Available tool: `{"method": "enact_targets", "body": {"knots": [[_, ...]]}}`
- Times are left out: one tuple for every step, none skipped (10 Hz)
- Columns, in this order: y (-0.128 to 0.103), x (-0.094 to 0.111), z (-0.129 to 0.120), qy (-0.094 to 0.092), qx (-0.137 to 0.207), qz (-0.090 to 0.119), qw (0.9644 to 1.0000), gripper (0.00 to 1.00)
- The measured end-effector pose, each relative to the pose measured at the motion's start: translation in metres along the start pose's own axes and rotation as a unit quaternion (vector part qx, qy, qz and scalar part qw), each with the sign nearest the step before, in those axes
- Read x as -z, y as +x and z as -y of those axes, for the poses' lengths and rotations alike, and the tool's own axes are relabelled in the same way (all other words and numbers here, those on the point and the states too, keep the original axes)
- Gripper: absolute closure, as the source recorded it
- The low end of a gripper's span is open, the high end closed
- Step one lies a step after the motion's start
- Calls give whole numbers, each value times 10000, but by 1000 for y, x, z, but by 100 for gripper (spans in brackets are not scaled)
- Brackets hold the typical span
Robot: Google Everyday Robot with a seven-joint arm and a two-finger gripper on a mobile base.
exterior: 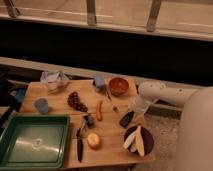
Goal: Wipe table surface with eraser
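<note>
Gripper [131, 112], R side, grips small black block eraser [125, 119], tilted down-left; bare light-brown wood table surface [111, 131] lies just L.

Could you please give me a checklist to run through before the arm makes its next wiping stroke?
1. The eraser is on the table surface: ok.
2. The gripper is at the eraser's upper end: ok.
3. Firm hold on the eraser: cannot tell.
4. Leftward wiping lane free: not ok, red chili lies close.
5. Room toward the near edge: not ok, dark plate sits there.
</note>
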Motion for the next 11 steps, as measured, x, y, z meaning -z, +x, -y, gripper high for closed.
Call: {"method": "enact_targets", "body": {"knots": [[-6, 2, 2, 33, -42, 41, 10000, 100], [-16, 4, 1, 48, -78, 80, 9999, 100], [-33, 6, -7, 38, -69, 131, 9999, 100], [-42, 5, -17, 9, -35, 137, 9999, 100], [-50, 3, -33, -23, 28, 128, 9999, 100], [-52, -2, -54, -64, 154, 105, 9998, 100], [-48, -6, -69, -67, 264, 75, 9996, 100], [-43, -10, -77, -46, 348, 55, 9994, 100], [-35, -13, -81, 18, 432, 50, 9991, 100], [-32, -14, -82, 27, 449, 31, 9990, 100], [-31, -14, -82, 22, 447, 29, 9990, 100]]}}
